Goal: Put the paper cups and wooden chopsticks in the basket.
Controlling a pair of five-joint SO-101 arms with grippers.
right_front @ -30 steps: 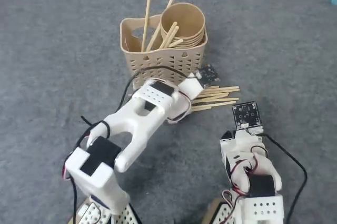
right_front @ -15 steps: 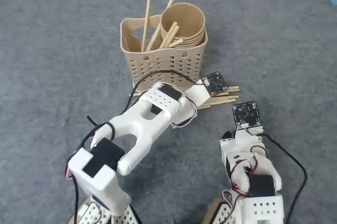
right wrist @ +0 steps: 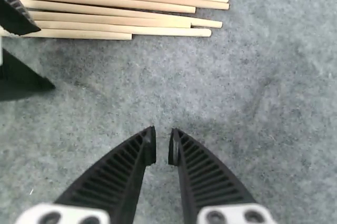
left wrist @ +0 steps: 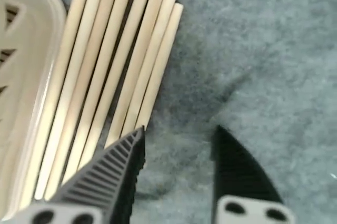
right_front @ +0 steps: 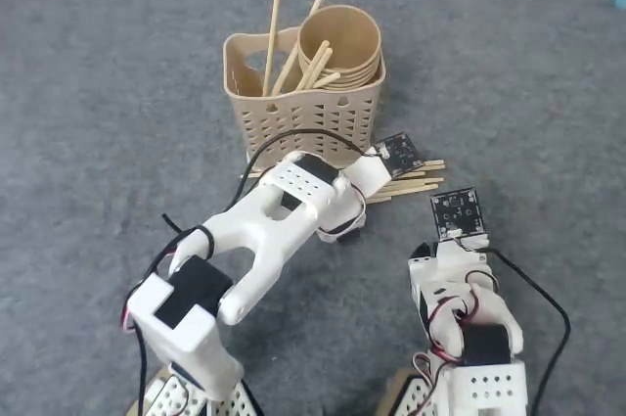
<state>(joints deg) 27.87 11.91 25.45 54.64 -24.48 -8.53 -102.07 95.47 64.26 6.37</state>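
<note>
1. Grey felt-like mat (right_front: 88,93) covers the table, and all your task items sit on it.
2. Your left gripper (left wrist: 179,134) hangs low with its jaws apart and holds nothing. One jaw tip is over the near ends of the loose chopsticks (left wrist: 121,50), and the other is over bare mat.
3. The basket (right_front: 293,120) stands upright beyond that arm. It holds the stacked paper cups (right_front: 364,64) and a few leaning sticks (right_front: 273,34).
4. The loose chopsticks lie flat in a bundle just beside the basket's foot, with their long axis along its front wall. The bundle sits on the basket side of the left gap. You will likely need to shift toward the basket before closing.
5. Your right gripper (right wrist: 161,142) is empty, with its jaws almost together. It hovers over mat near the bundle but short of it, so the left arm is the nearer one.
</note>
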